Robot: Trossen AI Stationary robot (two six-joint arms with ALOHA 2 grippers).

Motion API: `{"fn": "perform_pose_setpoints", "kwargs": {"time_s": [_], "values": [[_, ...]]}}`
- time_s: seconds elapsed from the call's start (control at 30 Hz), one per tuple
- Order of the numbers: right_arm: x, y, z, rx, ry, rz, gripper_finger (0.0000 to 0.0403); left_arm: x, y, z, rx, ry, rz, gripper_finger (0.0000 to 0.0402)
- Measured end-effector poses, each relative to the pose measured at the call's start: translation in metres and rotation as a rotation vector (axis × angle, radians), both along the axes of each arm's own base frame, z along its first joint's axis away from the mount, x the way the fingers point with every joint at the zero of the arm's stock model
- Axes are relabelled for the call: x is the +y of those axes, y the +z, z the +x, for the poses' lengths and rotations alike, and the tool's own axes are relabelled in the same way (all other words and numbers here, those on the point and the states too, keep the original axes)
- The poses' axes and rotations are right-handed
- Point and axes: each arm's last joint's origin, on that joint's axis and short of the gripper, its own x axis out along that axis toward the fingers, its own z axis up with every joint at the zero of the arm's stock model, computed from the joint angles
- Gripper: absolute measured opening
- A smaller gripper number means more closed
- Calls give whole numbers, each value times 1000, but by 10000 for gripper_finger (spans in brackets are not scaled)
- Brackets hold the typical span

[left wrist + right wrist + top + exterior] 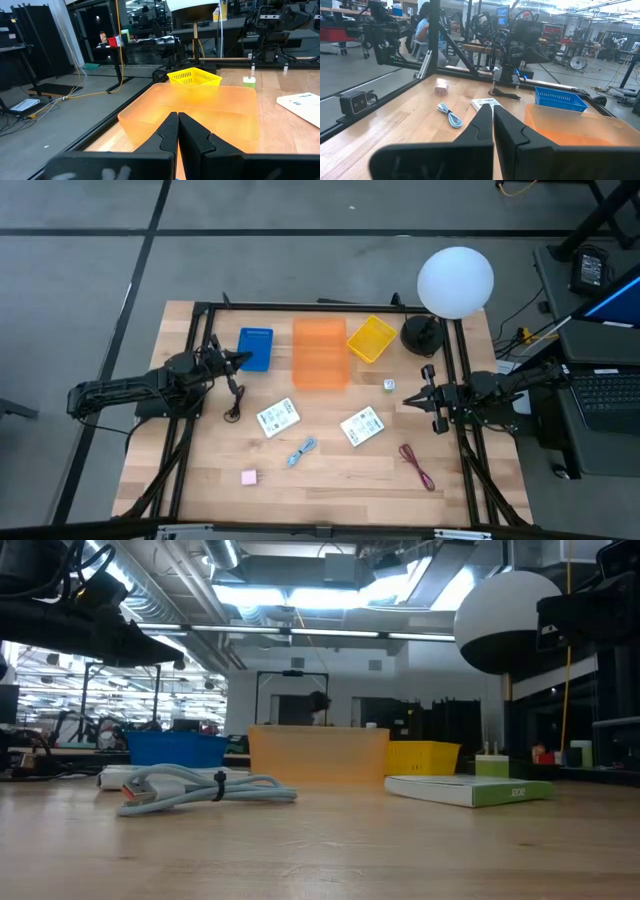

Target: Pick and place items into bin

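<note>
Packets (278, 416) and cords on wooden table (330, 480), workshop room behind

Loose on the table: two white packets (278, 416) (361, 427), blue cable (302, 450), pink cube (249, 477), red cord (417, 466), black cord (234, 402), green cube (389, 385).

A robotics lab: metal rigs (385, 35), cabled workbenches (150, 42), ceiling ducts (170, 590).

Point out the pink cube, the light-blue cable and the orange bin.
pink cube (248, 477): high view, its top face.
light-blue cable (302, 451): high view, middle of the bundle.
orange bin (320, 353): high view, its inside floor.
</note>
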Motion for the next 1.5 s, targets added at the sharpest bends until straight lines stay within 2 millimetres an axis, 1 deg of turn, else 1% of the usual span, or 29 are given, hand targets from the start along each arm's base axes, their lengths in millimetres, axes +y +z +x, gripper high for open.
{"fn": "perform_pose_setpoints", "kwargs": {"time_s": [0.67,0.83,0.97,1.13,1.23,1.4,1.5], "values": [[0,0,0,0,0,1,0,0,0,0,0,0,0,6],[0,0,0,0,0,1,0,0,0,0,74,0,133,6],[0,0,0,1,0,6,0,0,0,0,91,-2,163,6],[0,0,0,12,2,75,0,0,0,0,74,0,133,6],[0,0,0,14,2,82,0,0,0,0,51,2,95,6],[0,-4,0,51,2,94,0,0,0,0,-25,4,-36,6],[0,-4,0,53,2,106,0,0,1,0,-54,7,-86,6]]}}
